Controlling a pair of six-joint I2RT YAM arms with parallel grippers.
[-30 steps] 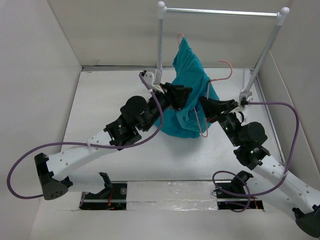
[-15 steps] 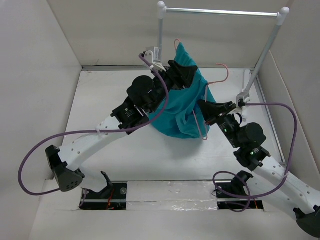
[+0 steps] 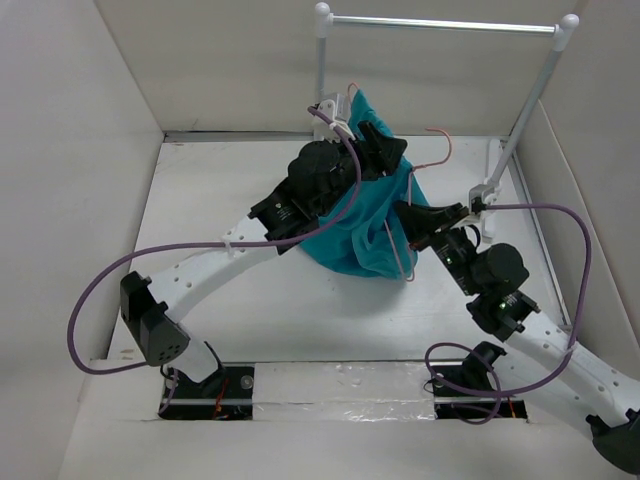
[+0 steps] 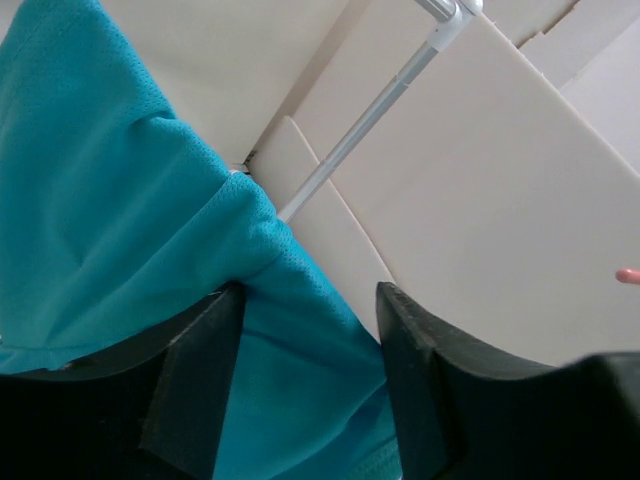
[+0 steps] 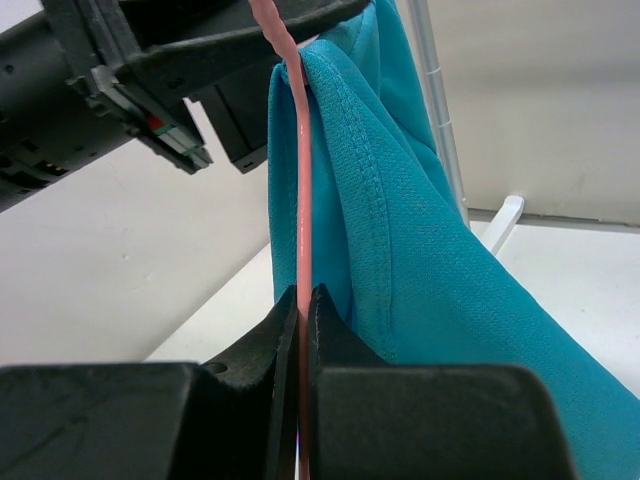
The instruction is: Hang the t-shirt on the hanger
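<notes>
So, key relation: t-shirt point(image 3: 365, 235) hangs bunched against the hanger point(image 5: 297, 200), whose wire runs straight up out of the right gripper point(image 5: 302, 295).
Right gripper: pinched tight on that pink wire.
Left gripper point(image 4: 310, 295): fingers spread wide, cloth between them, not clamped. Nearer the top fold.
In the way: clothes rail point(image 3: 440, 24) close behind.

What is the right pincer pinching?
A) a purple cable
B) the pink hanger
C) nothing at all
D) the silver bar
B: in the right wrist view, the right pincer is shut on the thin pink hanger wire, with the t-shirt hanging right beside it.
</notes>
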